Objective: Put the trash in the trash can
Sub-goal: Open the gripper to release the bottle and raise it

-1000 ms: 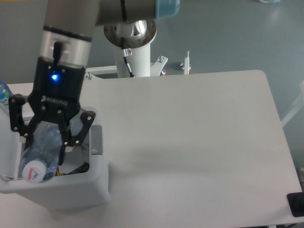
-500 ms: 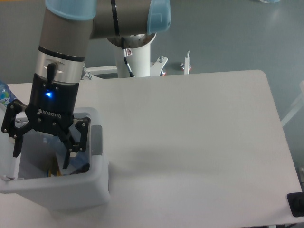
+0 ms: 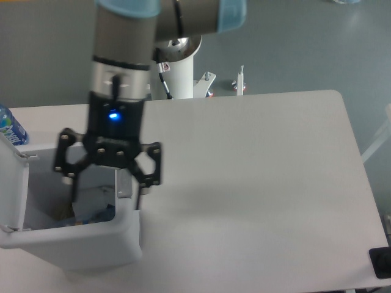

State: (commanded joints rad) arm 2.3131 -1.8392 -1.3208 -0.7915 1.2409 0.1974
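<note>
The trash can [image 3: 79, 244] is a boxy white bin at the table's front left, with its lid [image 3: 13, 183] standing open on the left side. Inside it, low against the near wall, lies clear and bluish plastic trash [image 3: 91, 212]; I cannot tell which piece it is. My gripper [image 3: 109, 186] hangs open and empty over the bin's right rim. One fingertip is above the bin's inside and the other is just outside the right wall, with the grey latch tab [image 3: 124, 183] between them.
An uncrushed bottle with a blue label [image 3: 8, 127] stands at the far left behind the lid. The arm's white pedestal [image 3: 174, 67] rises behind the table's back edge. A black object [image 3: 381, 262] sits on the front right corner.
The gripper let go of the crushed bottle into the bin, opened wide, came down a little and shifted right from over the bin's middle to over its right rim.
</note>
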